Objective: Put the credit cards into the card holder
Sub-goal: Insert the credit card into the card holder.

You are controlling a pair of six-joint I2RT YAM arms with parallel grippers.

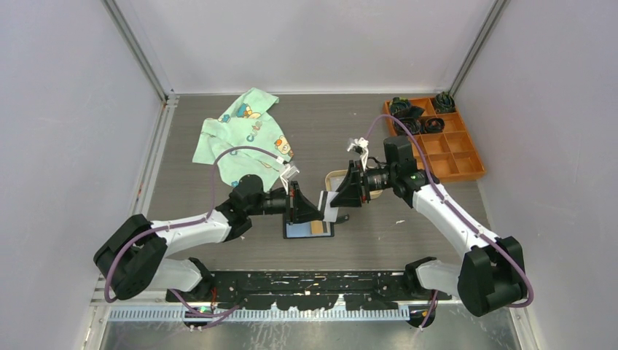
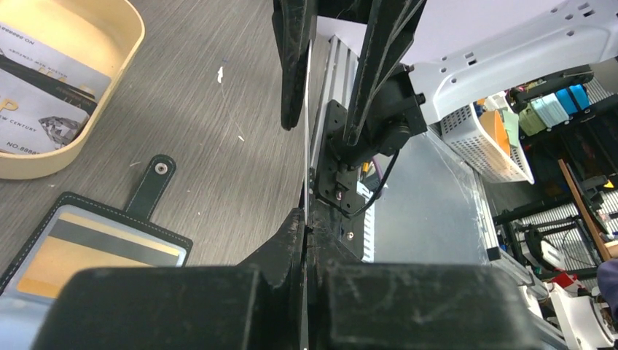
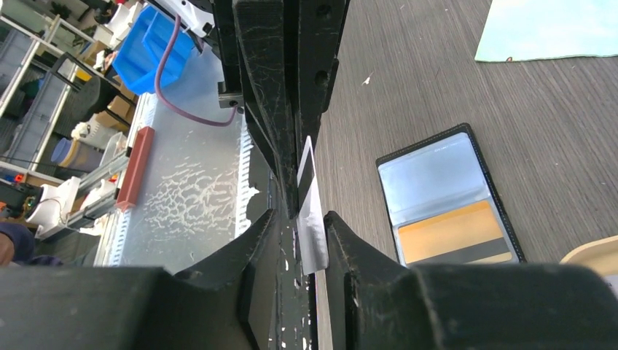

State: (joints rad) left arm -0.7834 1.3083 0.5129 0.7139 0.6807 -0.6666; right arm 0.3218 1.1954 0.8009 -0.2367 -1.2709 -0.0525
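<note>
A white credit card [image 3: 312,222] is held about flat above the table, between the two arms. My left gripper [image 2: 304,219] is shut on one end of it; only the card's thin edge [image 2: 307,131] shows there. My right gripper [image 3: 299,219] is open around the other end, with a gap beside the card. Both grippers meet over the middle of the table, left gripper [image 1: 318,210] and right gripper [image 1: 337,199]. Just below them the black card holder [image 1: 310,229] lies open and flat, with an orange card [image 3: 452,233] in its pocket and its snap tab [image 2: 154,182] sticking out.
A beige oval tray [image 2: 109,109] holding more cards [image 2: 44,95] sits just behind the holder. A green printed cloth [image 1: 244,135] lies at the back left. An orange compartment box [image 1: 444,142] with dark bits stands at the back right.
</note>
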